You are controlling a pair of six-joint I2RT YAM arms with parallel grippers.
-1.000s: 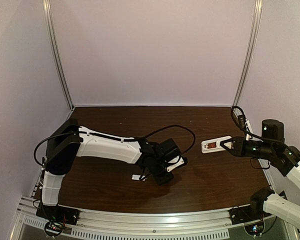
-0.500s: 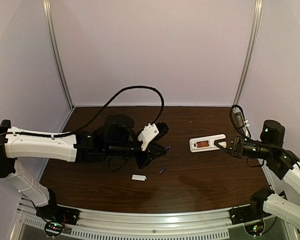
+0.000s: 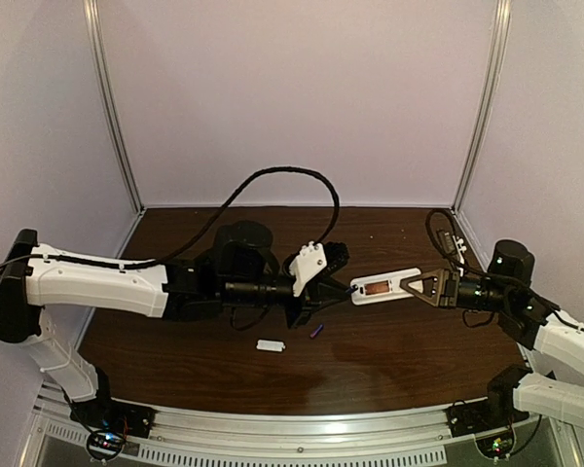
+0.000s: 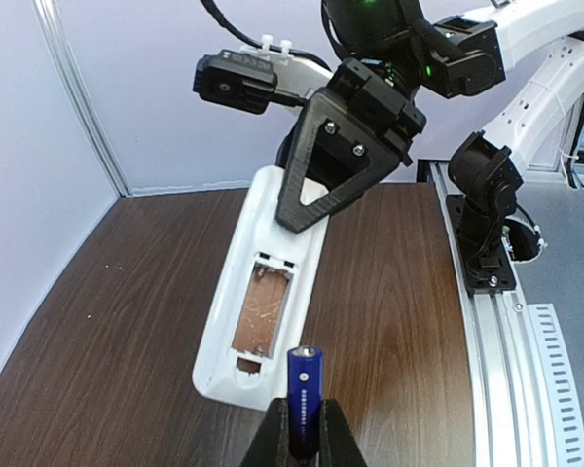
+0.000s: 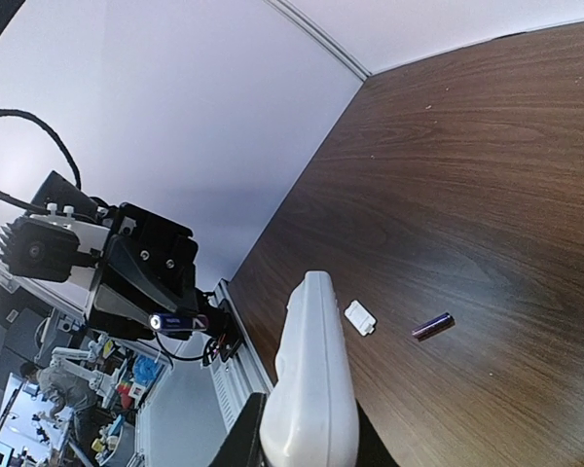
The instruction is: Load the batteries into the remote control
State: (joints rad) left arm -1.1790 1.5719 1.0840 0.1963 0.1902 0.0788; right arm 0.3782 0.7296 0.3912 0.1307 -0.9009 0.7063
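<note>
The left gripper [image 4: 305, 433], pinching one battery [image 4: 305, 381], faces the open bay of the remote control [image 4: 258, 292] gripped mid-air right of centre by the right gripper [image 3: 411, 285]; a tilted entry could jam or drop it.

Change log: the left arm was folded low with the left gripper [image 3: 343, 288] down at the tabletop, lower centre. It is now stretched out and raised to frame centre, pinching a battery [image 4: 304, 384]. The right gripper [image 3: 423, 285] carried the remote control [image 3: 382, 288] leftward from the right of frame, and its end is now just beside the left gripper. The second battery [image 3: 316, 331], earlier hidden under the left arm, is now exposed.
</note>
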